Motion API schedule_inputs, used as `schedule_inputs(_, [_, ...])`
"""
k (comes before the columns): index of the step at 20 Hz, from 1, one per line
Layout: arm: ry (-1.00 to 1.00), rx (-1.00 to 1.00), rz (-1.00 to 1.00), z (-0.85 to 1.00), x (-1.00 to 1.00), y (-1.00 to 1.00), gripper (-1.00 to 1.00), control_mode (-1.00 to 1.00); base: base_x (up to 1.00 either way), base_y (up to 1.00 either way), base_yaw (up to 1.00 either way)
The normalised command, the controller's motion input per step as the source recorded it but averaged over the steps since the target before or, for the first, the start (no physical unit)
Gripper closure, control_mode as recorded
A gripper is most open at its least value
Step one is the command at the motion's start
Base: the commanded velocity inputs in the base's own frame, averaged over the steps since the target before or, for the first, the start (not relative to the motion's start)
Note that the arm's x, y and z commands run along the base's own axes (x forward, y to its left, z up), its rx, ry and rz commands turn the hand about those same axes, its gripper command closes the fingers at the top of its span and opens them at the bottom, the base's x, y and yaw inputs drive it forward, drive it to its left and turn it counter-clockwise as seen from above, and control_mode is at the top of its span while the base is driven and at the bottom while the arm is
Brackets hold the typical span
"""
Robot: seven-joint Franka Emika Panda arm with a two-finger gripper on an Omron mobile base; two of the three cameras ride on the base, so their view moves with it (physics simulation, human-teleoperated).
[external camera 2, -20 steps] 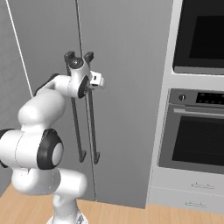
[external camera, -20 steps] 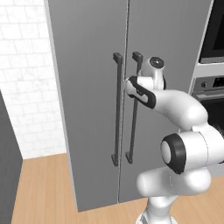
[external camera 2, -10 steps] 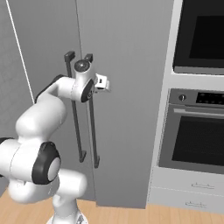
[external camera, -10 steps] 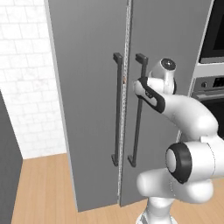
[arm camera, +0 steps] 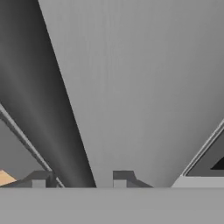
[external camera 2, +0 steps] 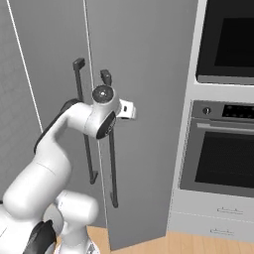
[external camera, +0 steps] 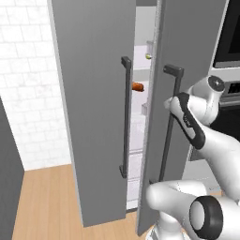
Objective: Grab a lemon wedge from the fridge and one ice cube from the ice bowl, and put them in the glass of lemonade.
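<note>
the arm rises from the base and reaches forward to the fridge (external camera: 98, 93), its wrist level with the upper part of the right door's handle (external camera: 169, 123). the gripper (arm camera: 81, 177) sits at that black bar: in the hand view the dark bar runs up between the two finger tips (arm camera: 38, 178), one tip on each side of it, with grey door face behind. the fingers stand a little apart around the bar, and it is hard to tell whether they press on it or merely bracket it.

only the right fridge door stands ajar in the left base view, with a tall gap between the two doors. the left door carries its own black handle (external camera: 125, 117), just beside the gap. through the gap white shelves and drawers show. an orange-red item (external camera: 137, 86) lies on a shelf at about the height of the handle tops. higher up, on the shelf above, a tiny yellow-green speck, the lemon wedge (external camera: 148, 56), sits well inside the fridge, apart from the gripper.

to the right of the fridge, in the right base view, a black microwave (external camera 2: 228, 42) is set above an oven (external camera 2: 221, 154), with pale drawers (external camera 2: 213, 221) beneath. wood floor (external camera: 42, 201) lies below, and white tile wall (external camera: 28, 84) to the fridge's left.
</note>
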Motion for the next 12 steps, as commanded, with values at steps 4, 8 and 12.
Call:
schedule_inputs(4, [0.0, 0.0, -0.01, 0.05, -0.64, -0.91, 1.0, -1.0, 0.0, 0.0, 0.0])
schedule_inputs(8, [0.04, 0.0, -0.08, 0.04, -0.26, -0.7, -1.0, -1.0, 0.0, 0.0, 0.0])
schedule_inputs(12, [0.02, 0.0, -0.07, 0.19, -0.34, -0.49, -1.0, -1.0, 0.0, 0.0, 0.0])
